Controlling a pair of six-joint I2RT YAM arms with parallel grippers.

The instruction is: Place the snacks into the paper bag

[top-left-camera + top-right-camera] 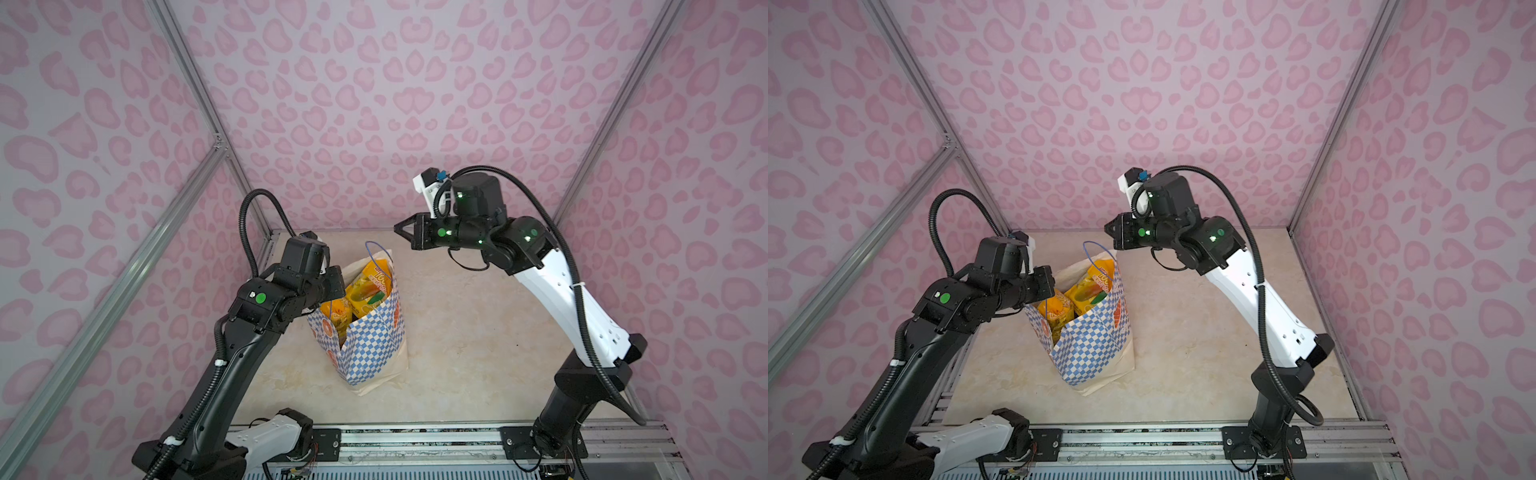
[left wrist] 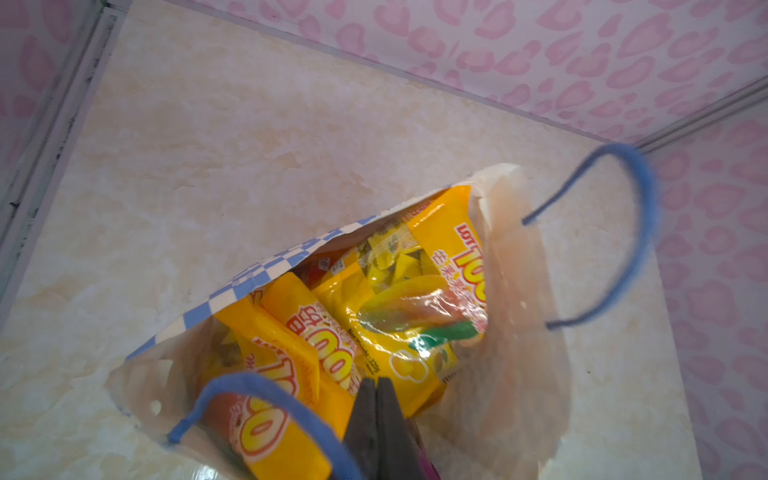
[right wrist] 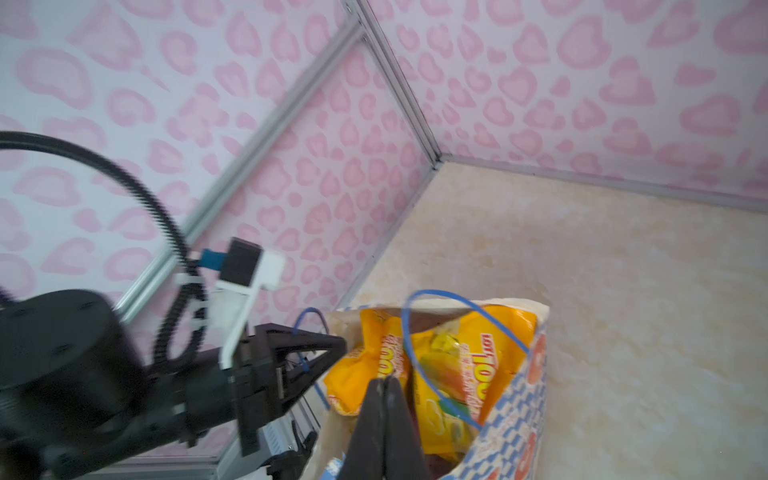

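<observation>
- Paper bag [image 1: 374, 345] upright mid-table [image 1: 457, 332], mouth open; snacks [image 1: 368, 286] inside, yellow packets topmost.
- Left gripper [image 2: 377, 386] pressed shut at the bag's rim, likely steadying the mouth; paper pinched or not, cannot tell.
- Right gripper [image 1: 397, 228] closed, empty, raised clear of the bag.
- Lower packets buried; count unreadable.

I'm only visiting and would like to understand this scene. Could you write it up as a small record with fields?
bag: paper bag, upright on the table, mouth open
contents: yellow snacks, reaching up to the rim
loose snacks: none seen on the table in both top views
left tool: left tool shut, at the bag's rim beside a blue handle; unclear whether it pinches anything
right tool: right tool shut, empty, raised in the air near the bag, touching nothing
</observation>
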